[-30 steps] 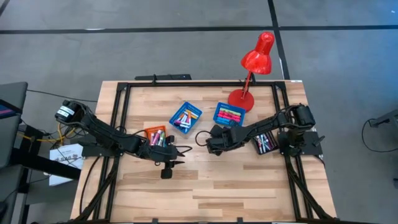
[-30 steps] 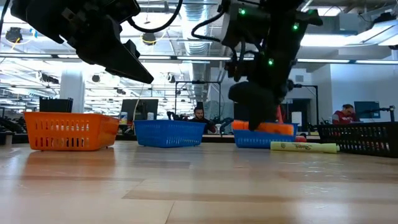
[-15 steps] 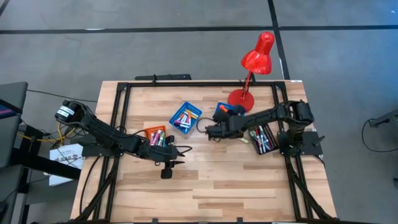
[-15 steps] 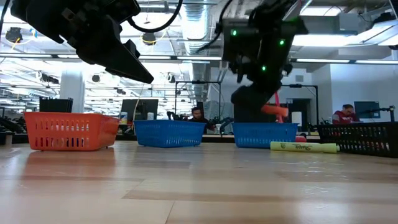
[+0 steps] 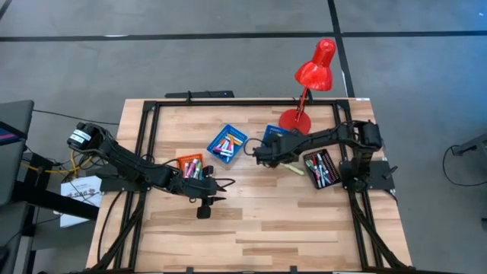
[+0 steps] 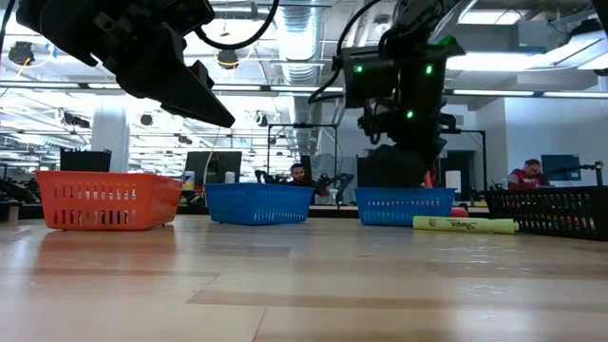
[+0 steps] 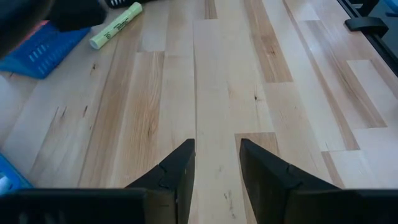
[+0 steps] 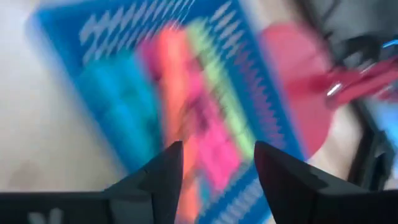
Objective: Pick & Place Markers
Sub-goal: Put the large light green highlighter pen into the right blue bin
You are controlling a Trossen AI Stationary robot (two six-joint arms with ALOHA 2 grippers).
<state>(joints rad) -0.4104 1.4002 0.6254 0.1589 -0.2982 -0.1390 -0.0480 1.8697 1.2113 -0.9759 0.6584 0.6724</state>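
Right wrist view: right hand point(image 8: 217, 171) open, empty, above blue plastic mesh tray point(image 8: 93, 37) of bright markers point(image 8: 205, 124); lift straight clear. Left hand point(image 7: 216, 165) open, idle.

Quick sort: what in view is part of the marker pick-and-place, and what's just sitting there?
Job:
- markers in the orange tray, two blue trays and black tray
- yellow marker loose on the table
- right gripper, open over the right-hand blue tray
- left gripper, open, waiting by the orange tray

Bystanders:
- red desk lamp
- black table frame
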